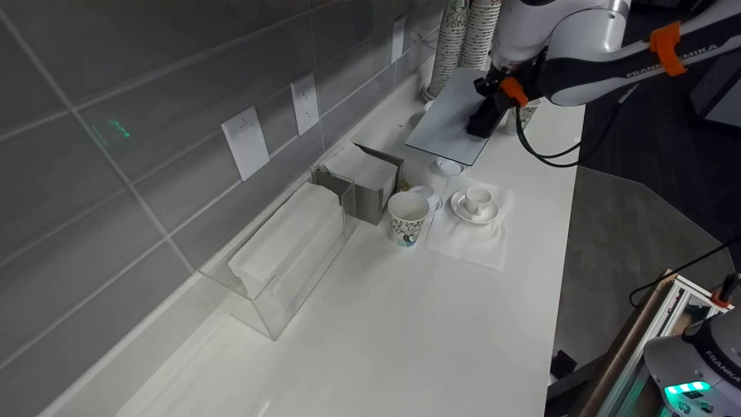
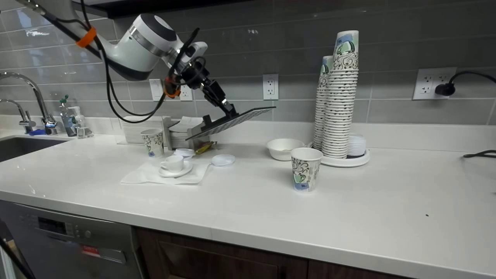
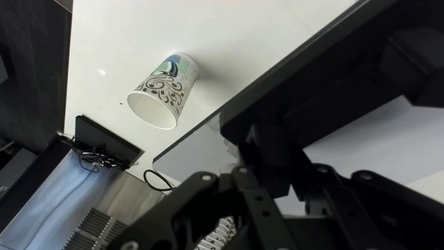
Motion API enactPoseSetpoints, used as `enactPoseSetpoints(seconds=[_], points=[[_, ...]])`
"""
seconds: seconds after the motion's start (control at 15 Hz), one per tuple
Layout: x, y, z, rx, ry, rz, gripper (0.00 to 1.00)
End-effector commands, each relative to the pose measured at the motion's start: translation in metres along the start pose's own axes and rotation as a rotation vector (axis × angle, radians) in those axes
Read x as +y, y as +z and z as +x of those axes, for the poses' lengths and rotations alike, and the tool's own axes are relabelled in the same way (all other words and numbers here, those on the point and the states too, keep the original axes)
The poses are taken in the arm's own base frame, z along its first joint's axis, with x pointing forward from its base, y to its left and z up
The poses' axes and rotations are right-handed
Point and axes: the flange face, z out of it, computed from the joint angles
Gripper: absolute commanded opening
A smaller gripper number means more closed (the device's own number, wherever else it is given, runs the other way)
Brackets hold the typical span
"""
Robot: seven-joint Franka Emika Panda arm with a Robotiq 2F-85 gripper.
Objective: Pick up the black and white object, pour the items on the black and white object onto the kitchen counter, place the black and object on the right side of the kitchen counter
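Observation:
The black and white object is a flat pale board with dark edges and a black handle. Its pale face shows in an exterior view [image 1: 446, 113]; its underside looks finely patterned in an exterior view [image 2: 242, 119]. My gripper [image 2: 224, 104] is shut on the black handle; the wrist view shows the fingers [image 3: 272, 156] closed around a black block of it. The board hangs tilted above the white kitchen counter [image 2: 248, 201], its low end toward the napkin box. I see no bits on the board. A small yellow-brown thing [image 2: 206, 147] lies by the box.
A white cup [image 2: 174, 163] on a saucer stands on a napkin. White lids [image 2: 223, 160], a paper cup [image 2: 153, 141] and a grey napkin box [image 2: 168, 133] are close by. A white bowl [image 2: 284, 148], another paper cup [image 2: 305, 170] and tall cup stacks [image 2: 339, 108] stand farther along.

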Motion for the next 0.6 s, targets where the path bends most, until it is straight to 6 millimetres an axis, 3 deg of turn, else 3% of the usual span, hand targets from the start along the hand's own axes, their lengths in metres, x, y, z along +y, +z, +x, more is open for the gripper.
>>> enactPoseSetpoints(seconds=[0.0, 0.33, 0.53], points=[[0.023, -0.015, -0.003, 0.013, 0.040, -0.024, 0.07], [0.057, -0.007, -0.012, -0.055, 0.235, -0.061, 0.07], [0.068, -0.005, -0.019, -0.078, 0.374, -0.086, 0.07]])
